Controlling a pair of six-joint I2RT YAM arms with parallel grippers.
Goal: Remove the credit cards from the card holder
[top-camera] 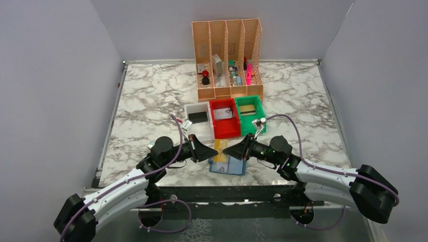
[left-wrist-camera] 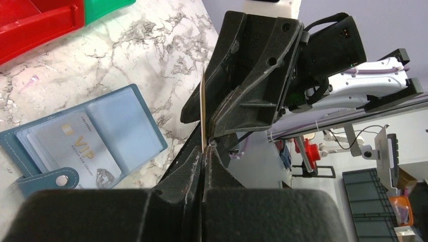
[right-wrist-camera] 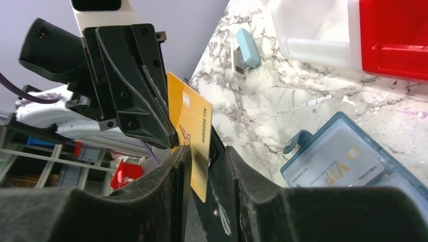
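The teal card holder [top-camera: 228, 166] lies open on the marble near the table's front edge, also in the left wrist view [left-wrist-camera: 146, 121] and the right wrist view [right-wrist-camera: 298, 141]. A silvery-grey VIP card [left-wrist-camera: 75, 146] sits in its clear pocket, also in the right wrist view [right-wrist-camera: 348, 161]. My left gripper [top-camera: 214, 151] is shut on the gold card [right-wrist-camera: 194, 126] and holds it above the holder; that card shows edge-on in the left wrist view [left-wrist-camera: 202, 111]. My right gripper [right-wrist-camera: 207, 151] faces it, its jaws apart on either side of the card's free end.
White [top-camera: 198, 118], red [top-camera: 224, 121] and green [top-camera: 251, 113] bins stand just behind the grippers. A tall peach mesh organizer [top-camera: 227, 55] stands further back. A small pale blue object [right-wrist-camera: 245, 45] lies by the white bin.
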